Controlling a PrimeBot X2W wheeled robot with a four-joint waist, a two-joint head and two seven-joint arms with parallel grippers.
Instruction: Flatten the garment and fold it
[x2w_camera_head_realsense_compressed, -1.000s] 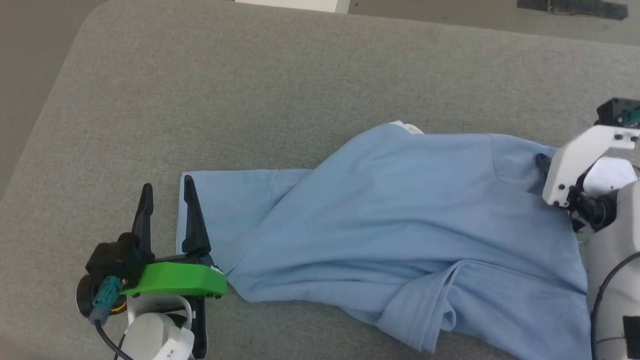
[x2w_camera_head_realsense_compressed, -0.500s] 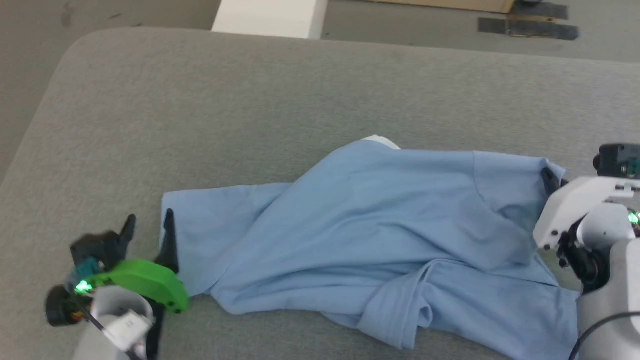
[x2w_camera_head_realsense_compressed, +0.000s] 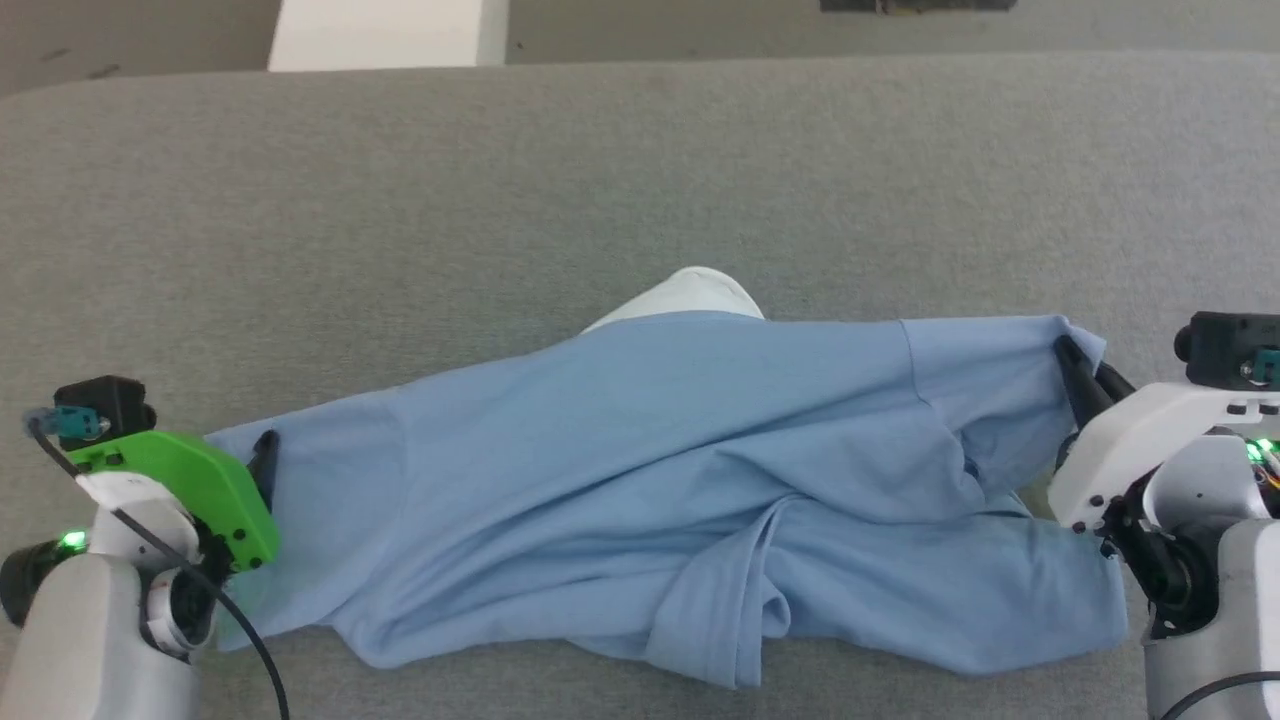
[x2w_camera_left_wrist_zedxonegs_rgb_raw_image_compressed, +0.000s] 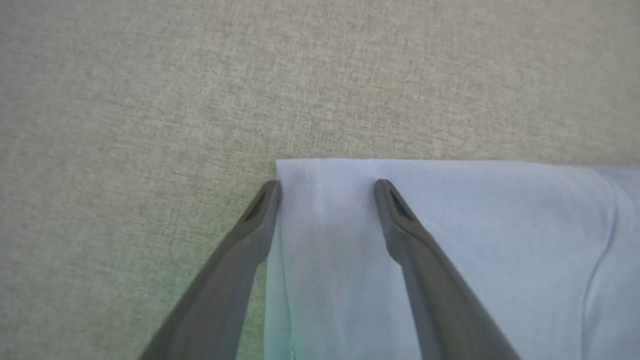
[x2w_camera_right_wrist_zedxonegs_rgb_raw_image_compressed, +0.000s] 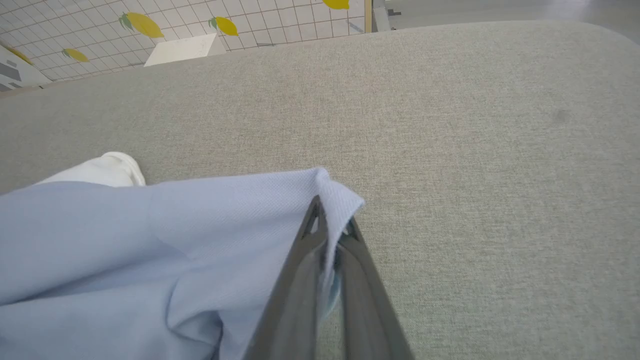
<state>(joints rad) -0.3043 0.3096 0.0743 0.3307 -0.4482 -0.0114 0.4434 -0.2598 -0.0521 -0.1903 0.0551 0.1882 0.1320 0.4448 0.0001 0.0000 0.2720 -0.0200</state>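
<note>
Left gripper (x2w_camera_left_wrist_zedxonegs_rgb_raw_image_compressed: 327, 187) spread wide, fingers straddling the garment (x2w_camera_head_realsense_compressed: 650, 450) hem edge. Right gripper (x2w_camera_right_wrist_zedxonegs_rgb_raw_image_compressed: 331, 220) pinches a corner at the other end. One garment, two grippers.

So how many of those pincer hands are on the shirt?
2. The left gripper sits open over the garment's left corner; the right gripper is shut on its right corner.

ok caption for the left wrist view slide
Open left hand straddling a corner of the garment on grey surface.
</note>
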